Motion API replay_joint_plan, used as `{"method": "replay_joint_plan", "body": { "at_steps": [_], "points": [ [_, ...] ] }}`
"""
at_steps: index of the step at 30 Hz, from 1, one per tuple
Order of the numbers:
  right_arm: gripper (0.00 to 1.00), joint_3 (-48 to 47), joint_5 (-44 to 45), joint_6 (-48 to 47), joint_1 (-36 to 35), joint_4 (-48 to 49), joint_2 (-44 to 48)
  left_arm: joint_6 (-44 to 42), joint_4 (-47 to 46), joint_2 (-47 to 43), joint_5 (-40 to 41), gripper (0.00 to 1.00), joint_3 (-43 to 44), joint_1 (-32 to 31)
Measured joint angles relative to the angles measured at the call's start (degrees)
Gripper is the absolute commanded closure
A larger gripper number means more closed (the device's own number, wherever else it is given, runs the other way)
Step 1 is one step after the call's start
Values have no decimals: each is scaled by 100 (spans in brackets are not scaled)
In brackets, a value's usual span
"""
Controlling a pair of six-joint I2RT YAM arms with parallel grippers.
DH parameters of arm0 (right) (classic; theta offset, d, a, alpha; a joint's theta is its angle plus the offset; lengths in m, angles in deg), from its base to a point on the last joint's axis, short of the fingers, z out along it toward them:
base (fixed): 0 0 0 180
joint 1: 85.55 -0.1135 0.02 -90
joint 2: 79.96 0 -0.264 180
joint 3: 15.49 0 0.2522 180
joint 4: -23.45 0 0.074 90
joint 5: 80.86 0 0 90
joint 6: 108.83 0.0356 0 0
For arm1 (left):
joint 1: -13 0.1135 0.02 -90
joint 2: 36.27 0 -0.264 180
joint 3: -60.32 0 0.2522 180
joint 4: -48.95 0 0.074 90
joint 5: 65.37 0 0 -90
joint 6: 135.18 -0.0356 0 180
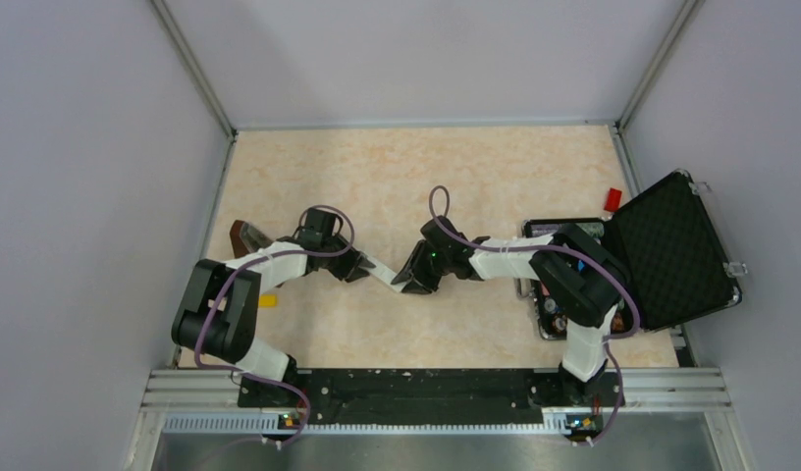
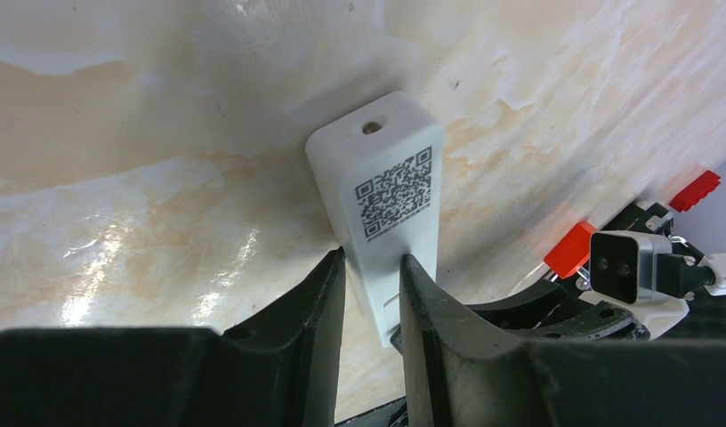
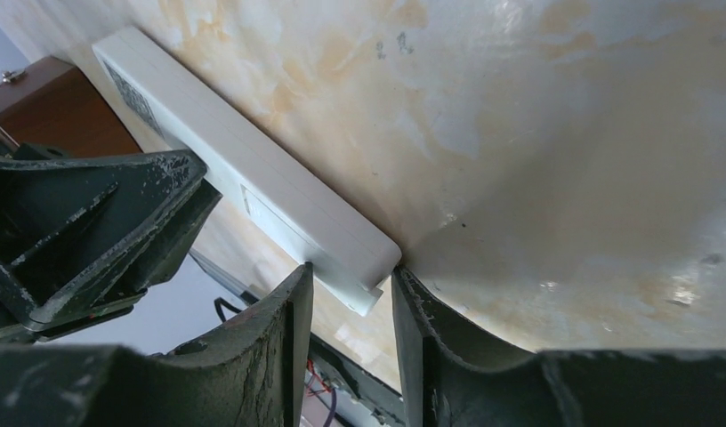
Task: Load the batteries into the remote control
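1. The remote control [image 2: 386,196], a slim white rectangular plastic bar with a QR label on its plain back, sits mid-table between the two arms, gripped at both ends.
2. The left gripper [image 2: 373,267] is narrowed onto one end, with its black fingers [image 2: 328,294] pressed to the long sides.
3. The right gripper [image 3: 350,280] pinches only the corner tip of the opposite end. I cannot tell whether the bar rests on the marbled beige table [image 1: 426,177] or hangs just above it.
4. Likely risk: that shallow corner hold slips if either arm pulls or twists, and the bar swings or drops.
5. A faint rectangular seam near the right end suggests the cover is partly slid open, but prying it further could lever the bar out of the left grip.
6. No batteries are identifiable. They may lie by the open black foam-lined case [image 1: 671,250], so fetching them means releasing one end.
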Motion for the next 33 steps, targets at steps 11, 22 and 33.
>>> {"method": "replay_joint_plan", "body": {
  "at_steps": [11, 22, 33],
  "points": [
    [64, -39, -216, 149, -212, 173, -151, -42, -127, -9, 46, 68, -35, 2],
    [65, -144, -35, 122, -291, 225, -216, -1364, 446, -149, 463, 53, 461, -20],
    [65, -221, 149, 63, -323, 192, -236, -3930, 763, 236, 741, 38, 2050, -20]
  ]
}}
